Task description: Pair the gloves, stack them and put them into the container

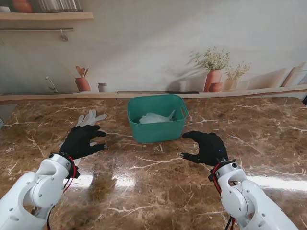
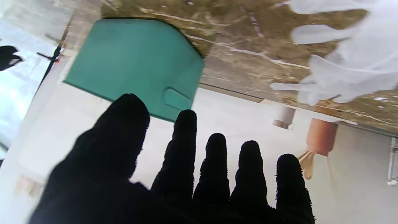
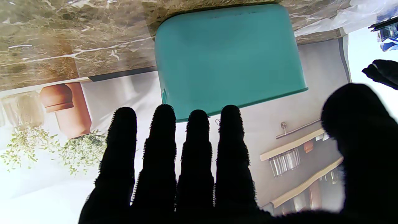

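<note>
Nearest to me are the 2 arms. The left hand point(image 1: 81, 141) is flat over the bench point(image 1: 144, 187), fingers spread, holding nothing. The right hand point(image 1: 207, 147) is partly open, empty, close over the bench on the other side.

Under the left hand, and sticking out behind it, lies a white glove point(image 1: 91, 117) on the bench. It may be 1 glove or 2 on top of each other; I cannot tell. In the left wrist view its floppy fingers point(image 2: 320, 34) show well.

A bit farther, between the 2 hands, stands the green tub point(image 1: 157, 129). There is already something white point(image 1: 154, 118) in it, most likely gloves.

So I think part of the job is done, and the glove by the left hand is what is left. The next move would be for the left hand to move a little to the left, press down and close on the thin, soft glove, then carry it right and drop it in the tub.

I can see no words or labels on anything.
</note>
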